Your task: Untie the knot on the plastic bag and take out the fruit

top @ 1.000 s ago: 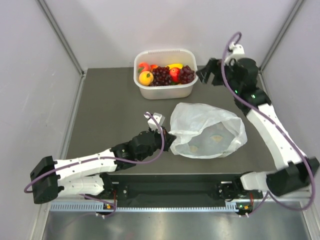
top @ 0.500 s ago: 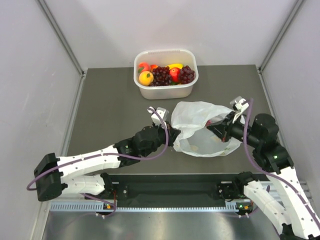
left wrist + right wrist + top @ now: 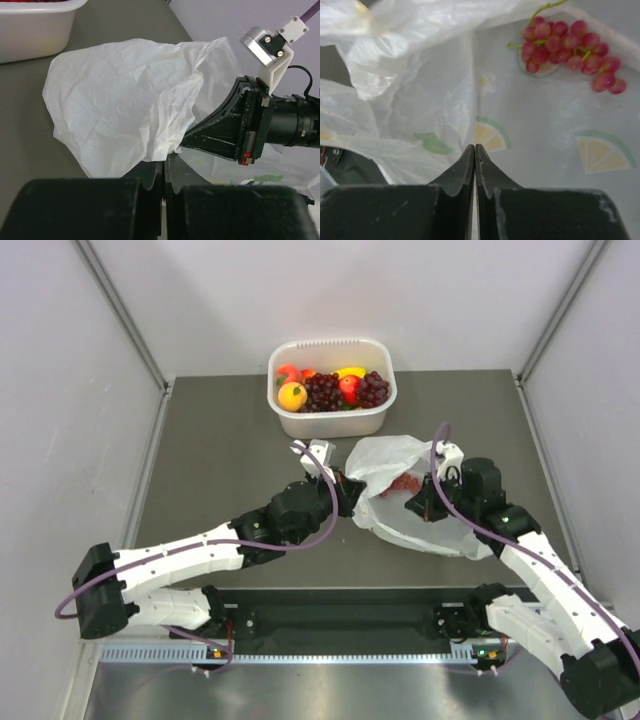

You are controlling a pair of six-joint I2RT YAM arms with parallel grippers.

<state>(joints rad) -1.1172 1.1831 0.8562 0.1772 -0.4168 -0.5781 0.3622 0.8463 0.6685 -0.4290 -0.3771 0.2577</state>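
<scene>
The plastic bag [image 3: 380,455] lies a little right of centre in the overhead view, crumpled and translucent, with its mouth turned upward; inside it, close to the mouth, a red grape bunch [image 3: 570,50] rests on the film, at the upper right of the right wrist view, with printed lemon slices [image 3: 490,135] showing on the plastic below it.

The left gripper [image 3: 164,165] sits at the bottom centre of the left wrist view, its jaws pressed together on the bag's rim, the white film rising in a crinkled sheet above them.

The right gripper [image 3: 475,147] reaches into the mouth from the right of the overhead view; its jaws are together, tips low over the film, below the grapes in that view; whether a fold of plastic is caught between them cannot be told.

Toward the upper centre of the overhead view stands a white tub [image 3: 330,422], near the bag but apart from it; it holds a round orange fruit [image 3: 292,395], dark grapes [image 3: 322,392], a red apple [image 3: 349,387] and a yellow banana [image 3: 350,371].

All of it sits on a dark grey table [image 3: 220,460].
</scene>
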